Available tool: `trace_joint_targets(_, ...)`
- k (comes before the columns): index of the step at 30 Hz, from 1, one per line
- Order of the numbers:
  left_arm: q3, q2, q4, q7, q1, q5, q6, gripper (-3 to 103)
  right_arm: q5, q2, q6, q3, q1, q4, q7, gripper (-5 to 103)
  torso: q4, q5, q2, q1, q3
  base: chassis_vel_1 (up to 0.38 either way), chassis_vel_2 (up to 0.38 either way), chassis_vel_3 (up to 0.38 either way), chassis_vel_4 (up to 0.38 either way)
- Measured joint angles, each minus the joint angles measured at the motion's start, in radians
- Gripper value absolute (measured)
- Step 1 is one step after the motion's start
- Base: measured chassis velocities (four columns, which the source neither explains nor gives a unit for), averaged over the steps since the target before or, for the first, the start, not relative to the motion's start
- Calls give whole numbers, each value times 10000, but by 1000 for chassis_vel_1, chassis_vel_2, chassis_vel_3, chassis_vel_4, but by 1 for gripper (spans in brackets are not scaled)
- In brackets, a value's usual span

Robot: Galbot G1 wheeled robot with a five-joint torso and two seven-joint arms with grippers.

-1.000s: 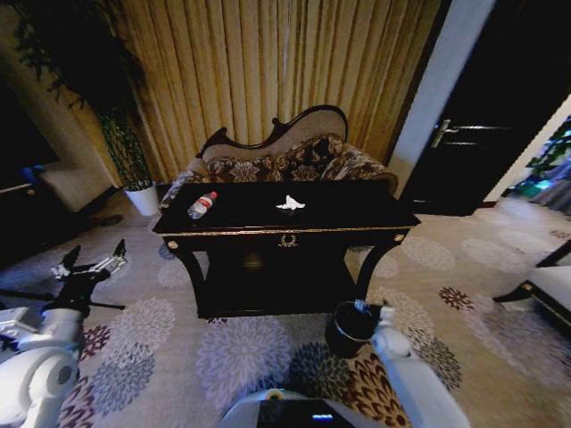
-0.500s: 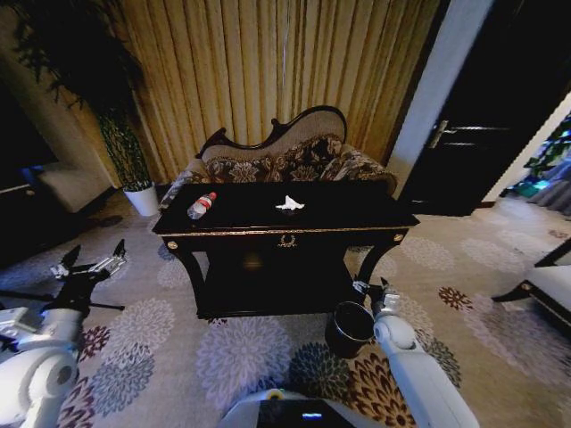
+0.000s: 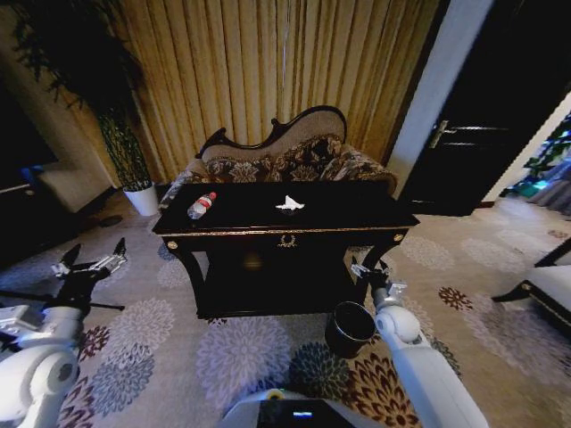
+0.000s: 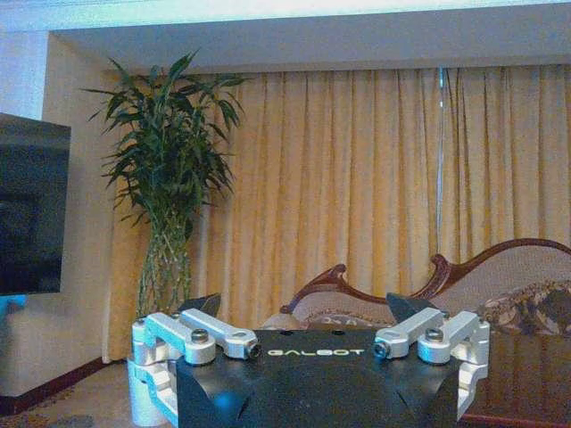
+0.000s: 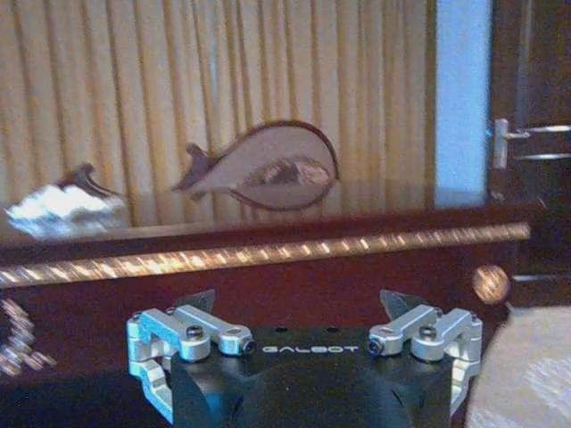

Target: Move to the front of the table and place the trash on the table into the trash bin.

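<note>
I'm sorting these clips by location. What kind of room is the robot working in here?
Probably a hotel lounge or a formal sitting room. A carved upholstered sofa stands behind the glossy black table, heavy gold curtains cover the wall, and floral carpet runs across the floor.

Clearance, as I see it from the controls:
- Table: top mostly bare; bottle near its left end, tissue mid-top, open surface between and to the right.
- Sofa: close behind the table, blocking the far side.
- Trash bin: on carpet by the front right leg, mouth unobstructed.
- Right gripper: jaws apart, just before the table's front edge.
- Plant pot: off the left end.
</note>
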Motion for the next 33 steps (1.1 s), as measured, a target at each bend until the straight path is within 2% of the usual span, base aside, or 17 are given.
trace_joint_targets(4,20,-2,16,0,-4,-1,-6,100,302,-87,-343,6,-35,630,106,100,0,0,0,0,0,0,0,0,0)
trace_joint_targets(6,34,1,41,-3,-17,0,-7,100,642,-162,-815,-39,-39,1399,482,100,0,-1,0,0,0,0,0,0,0)
trace_joint_targets(13,-48,169,60,-151,-105,60,292,100,559,-385,-1411,-42,-92,2471,865,100,0,0,0,0,0,0,0,0,0)
trace_joint_targets(17,-76,213,49,-163,-137,59,438,100,476,-444,-1538,-6,-138,2648,871,100,-1,1,-1,0,0,0,0,0,0)
trace_joint_targets(18,-132,246,-42,-178,-152,9,759,100,468,-519,-1699,40,-201,2876,881,100,0,1,0,0,0,0,0,0,0)
trace_joint_targets(20,-137,251,-116,-202,-187,-23,883,100,471,-614,-1783,74,-252,3065,910,100,0,1,0,0,0,0,0,0,0)
trace_joint_targets(33,-257,355,-223,-244,-189,-44,885,100,609,-738,-2070,240,-357,3615,922,100,0,1,0,1,0,0,0,0,0)
